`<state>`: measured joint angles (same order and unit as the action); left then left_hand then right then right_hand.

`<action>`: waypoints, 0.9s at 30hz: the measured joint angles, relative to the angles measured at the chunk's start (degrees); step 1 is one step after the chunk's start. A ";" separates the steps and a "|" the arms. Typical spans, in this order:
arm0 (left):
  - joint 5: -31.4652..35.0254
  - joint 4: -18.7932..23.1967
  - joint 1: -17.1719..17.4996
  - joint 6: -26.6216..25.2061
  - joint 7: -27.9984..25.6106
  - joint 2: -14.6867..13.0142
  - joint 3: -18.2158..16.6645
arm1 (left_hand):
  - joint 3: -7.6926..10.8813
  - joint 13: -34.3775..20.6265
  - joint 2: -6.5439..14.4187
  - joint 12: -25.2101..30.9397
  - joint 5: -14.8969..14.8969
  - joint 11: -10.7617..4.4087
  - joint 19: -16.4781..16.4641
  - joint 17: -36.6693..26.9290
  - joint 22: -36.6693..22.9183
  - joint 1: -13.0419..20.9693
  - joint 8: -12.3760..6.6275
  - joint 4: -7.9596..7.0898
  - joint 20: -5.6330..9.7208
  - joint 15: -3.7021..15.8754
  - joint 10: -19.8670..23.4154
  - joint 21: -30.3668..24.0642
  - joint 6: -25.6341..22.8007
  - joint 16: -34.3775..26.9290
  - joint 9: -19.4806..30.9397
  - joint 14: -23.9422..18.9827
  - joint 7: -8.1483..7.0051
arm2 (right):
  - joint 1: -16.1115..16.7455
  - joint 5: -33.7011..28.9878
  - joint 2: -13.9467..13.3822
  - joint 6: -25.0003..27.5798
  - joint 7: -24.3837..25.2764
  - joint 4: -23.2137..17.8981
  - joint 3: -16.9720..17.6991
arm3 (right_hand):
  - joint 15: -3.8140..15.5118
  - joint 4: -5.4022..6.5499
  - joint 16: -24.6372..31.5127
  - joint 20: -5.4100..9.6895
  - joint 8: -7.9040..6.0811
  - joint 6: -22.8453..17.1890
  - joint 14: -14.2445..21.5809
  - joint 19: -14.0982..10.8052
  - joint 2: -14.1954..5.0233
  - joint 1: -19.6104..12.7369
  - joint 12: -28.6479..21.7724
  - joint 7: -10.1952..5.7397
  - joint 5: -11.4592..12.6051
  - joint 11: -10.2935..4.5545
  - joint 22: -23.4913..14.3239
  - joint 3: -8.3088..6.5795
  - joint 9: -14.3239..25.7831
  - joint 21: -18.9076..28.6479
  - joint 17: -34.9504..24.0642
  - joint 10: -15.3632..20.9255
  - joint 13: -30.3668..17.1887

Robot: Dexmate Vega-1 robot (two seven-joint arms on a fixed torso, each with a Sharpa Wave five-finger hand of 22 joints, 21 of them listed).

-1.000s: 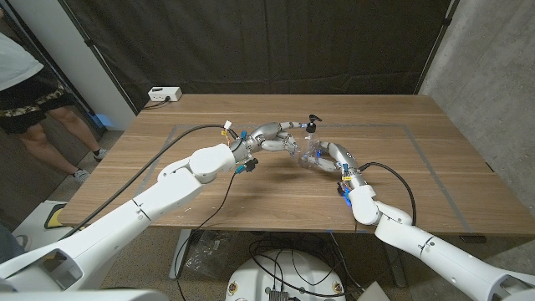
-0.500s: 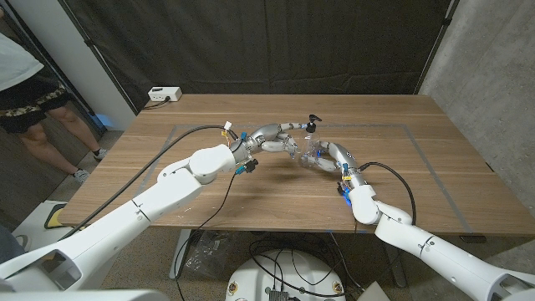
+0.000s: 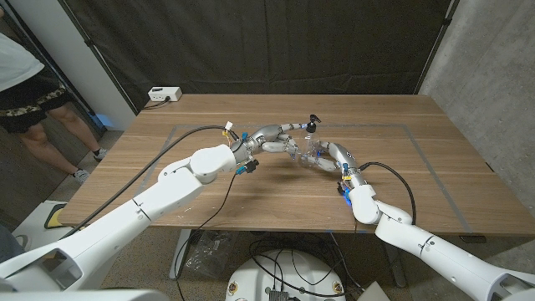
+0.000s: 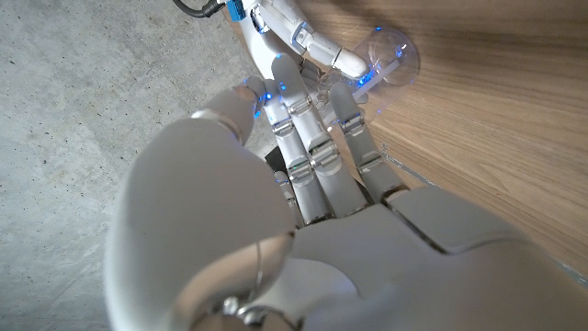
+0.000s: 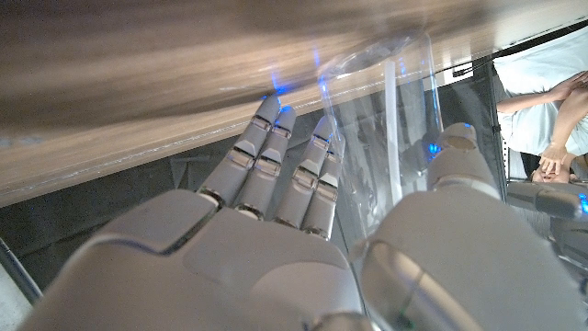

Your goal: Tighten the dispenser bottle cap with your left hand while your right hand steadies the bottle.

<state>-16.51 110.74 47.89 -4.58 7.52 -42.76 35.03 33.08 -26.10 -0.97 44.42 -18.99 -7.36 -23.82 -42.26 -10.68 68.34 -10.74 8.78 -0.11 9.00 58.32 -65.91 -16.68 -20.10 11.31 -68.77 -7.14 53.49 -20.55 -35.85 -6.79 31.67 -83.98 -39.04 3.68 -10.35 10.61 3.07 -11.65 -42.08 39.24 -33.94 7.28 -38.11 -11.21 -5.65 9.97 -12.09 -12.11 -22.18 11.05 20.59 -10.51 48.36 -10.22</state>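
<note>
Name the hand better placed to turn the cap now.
Left. The left hand already reaches to the top of the bottle, fingers at the black pump cap. The right hand wraps the clear body, steadying it, so it likely should stay.

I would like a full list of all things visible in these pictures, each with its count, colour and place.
dispenser bottle: one, clear with a black pump top, mid-table between both hands.
white box: one, white, far left corner of the table.
table: one, brown wood, with a thin marked rectangle on it.
person: one, white top and dark shorts, standing beyond the table's left side.
left hand: one, silver-white, at the bottle's top.
right hand: one, silver-white, wrapped around the bottle's body.
</note>
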 measured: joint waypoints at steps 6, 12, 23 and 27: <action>0.02 -0.94 -0.97 -0.16 0.51 0.41 0.52 | 0.23 0.00 -0.06 0.25 0.00 0.00 0.00 -0.09 0.00 -0.06 0.02 0.23 0.00 0.00 0.00 -0.20 0.00 0.00 0.01 0.00 0.00 | 0.09 0.04 -0.05 -0.04 0.00 0.03 0.02 | 0.00 -0.06 0.00 0.00 0.02 0.01 0.00 0.00 0.01 -0.01 -0.06 -0.01 0.22 0.01 0.00 -0.06 -0.01 0.00 0.00 -0.01 -0.01; 0.80 -2.26 -2.53 -0.19 1.33 1.12 1.37 | 0.23 0.00 -0.06 0.32 0.00 0.00 0.31 -0.09 0.00 -0.06 0.03 0.23 -0.31 0.00 0.00 -0.21 -0.11 0.00 0.03 0.00 0.11 | 0.24 0.05 -0.16 -0.06 0.09 -0.02 0.14 | 0.00 -0.05 0.00 0.00 0.17 0.01 0.00 0.00 0.08 -0.08 -0.06 -0.01 0.45 0.01 0.00 -0.06 0.04 0.00 0.00 -0.01 -0.05; 1.98 -4.25 -4.88 0.41 2.82 2.30 2.60 | 0.45 0.00 -0.05 0.33 0.04 0.00 0.31 -0.36 -0.01 -0.05 0.05 -0.01 -0.30 0.00 0.00 -0.42 -0.10 0.00 0.01 0.00 0.11 | 0.60 0.29 -0.35 0.09 0.38 -0.34 0.47 | -0.01 -0.05 0.00 0.00 -0.02 0.02 0.00 0.00 0.23 -0.23 -0.05 -0.02 0.46 0.11 0.00 -0.05 0.04 0.43 0.00 -0.11 -0.11; 2.57 -4.74 -5.61 0.69 3.37 2.67 2.90 | 0.55 0.00 -0.05 0.33 0.04 0.00 0.30 -0.36 0.30 -0.05 0.05 0.09 -0.30 0.00 0.00 -0.42 -0.10 0.00 0.01 0.00 0.12 | 0.69 0.46 -0.38 0.14 0.50 -0.34 0.63 | -0.01 -0.05 0.00 0.00 -0.03 0.02 0.00 0.00 0.23 -0.23 -0.04 -0.02 0.45 0.11 0.00 -0.05 0.03 0.43 0.00 -0.11 -0.11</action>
<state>-13.94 105.99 42.28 -3.88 10.89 -40.09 37.93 33.63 -26.10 -1.02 44.75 -18.95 -7.36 -23.51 -42.61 -10.38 68.28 -10.69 8.87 -0.41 9.00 58.32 -66.33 -16.78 -20.10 11.32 -68.77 -7.03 54.19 -20.09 -36.23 -6.65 32.17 -84.32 -38.41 3.67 -10.40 10.61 3.07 -11.68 -42.06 39.24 -33.94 7.51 -38.34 -11.25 -5.67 10.42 -11.98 -12.11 -22.23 11.08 21.01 -10.51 48.25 -10.33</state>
